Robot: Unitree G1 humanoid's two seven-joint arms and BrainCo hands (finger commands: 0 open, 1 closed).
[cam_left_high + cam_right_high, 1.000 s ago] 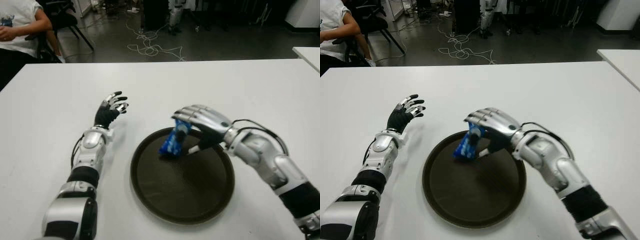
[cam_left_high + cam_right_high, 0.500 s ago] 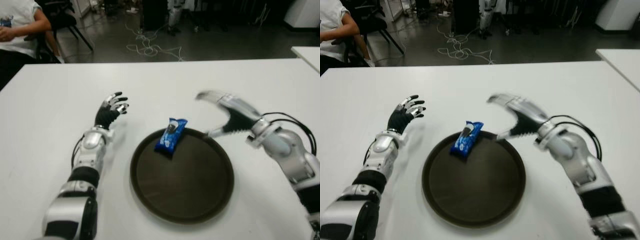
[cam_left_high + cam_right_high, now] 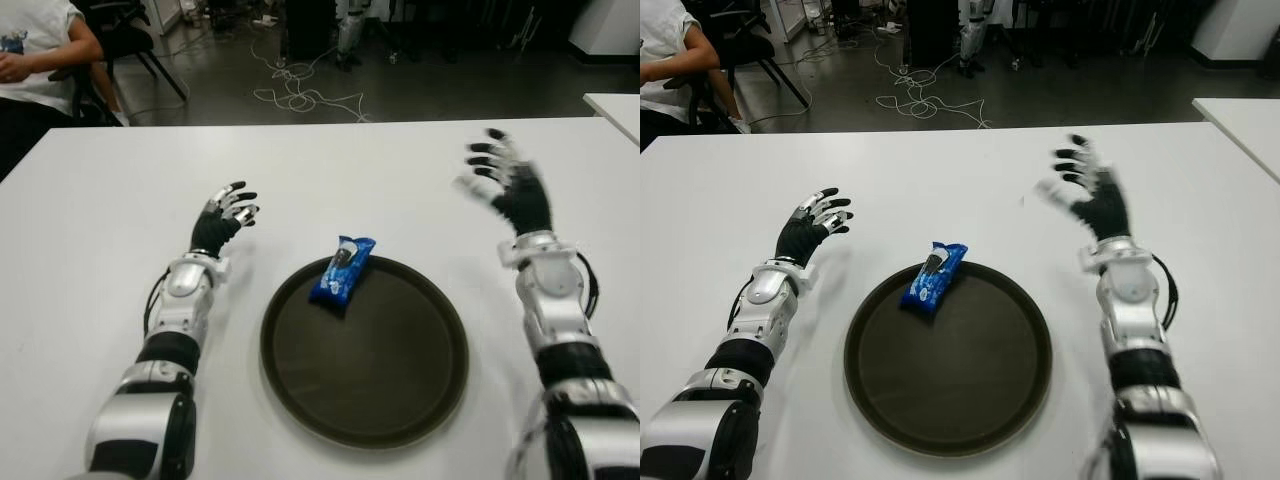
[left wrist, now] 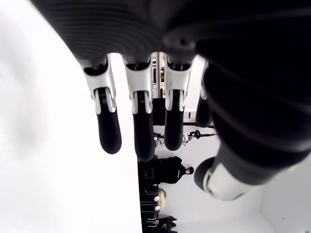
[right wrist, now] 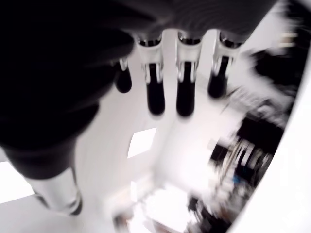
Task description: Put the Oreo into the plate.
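Oreo packet (image 3: 342, 270): lay on the far rim of the plate (image 3: 400, 400), one end hanging over the edge.
Right hand (image 3: 506, 188): raised right of the plate, fingers spread, holding nothing; outline smeared.
Left hand (image 3: 222, 218): left of the plate, fingers loosely spread, empty.
Surface (image 3: 100, 220): white.
Person (image 3: 35, 45): at far left corner, mostly cut off.

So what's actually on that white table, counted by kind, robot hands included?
Blue Oreo packet: 1, lying across the plate's far rim
Dark round plate: 1
Robot hands: 2, left robot hand and right robot hand, both open and empty
Total: 4
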